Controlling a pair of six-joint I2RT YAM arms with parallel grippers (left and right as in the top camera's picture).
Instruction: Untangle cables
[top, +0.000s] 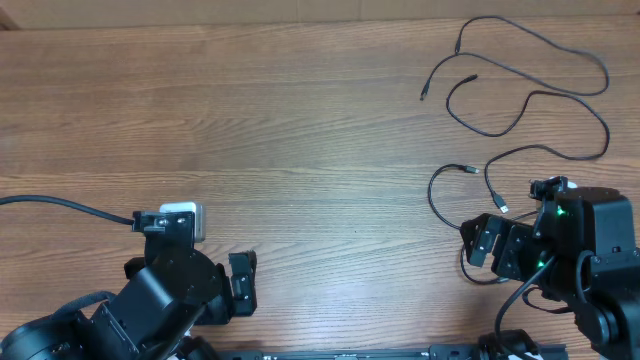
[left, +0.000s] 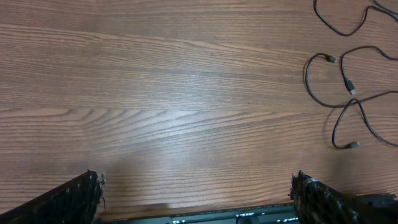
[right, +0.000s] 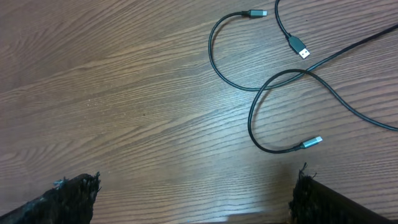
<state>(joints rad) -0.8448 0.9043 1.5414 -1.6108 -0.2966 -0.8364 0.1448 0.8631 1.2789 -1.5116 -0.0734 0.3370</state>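
Several thin black cables (top: 530, 100) lie as loose, overlapping strands on the wooden table at the right. In the right wrist view the strands cross at two spots (right: 292, 73). A silver USB plug (right: 300, 48) and two smaller plug ends (right: 313, 143) lie nearby. The cables also show at the top right of the left wrist view (left: 339, 81). My right gripper (top: 480, 250) (right: 199, 193) is open and empty, just short of the nearest loop. My left gripper (top: 243, 285) (left: 196, 193) is open and empty, far left of the cables.
A thick black arm wire (top: 60, 205) runs in from the left edge to the left arm. A dark rail (left: 205, 218) lines the table's front edge. The table's back edge (top: 250, 22) runs along the top.
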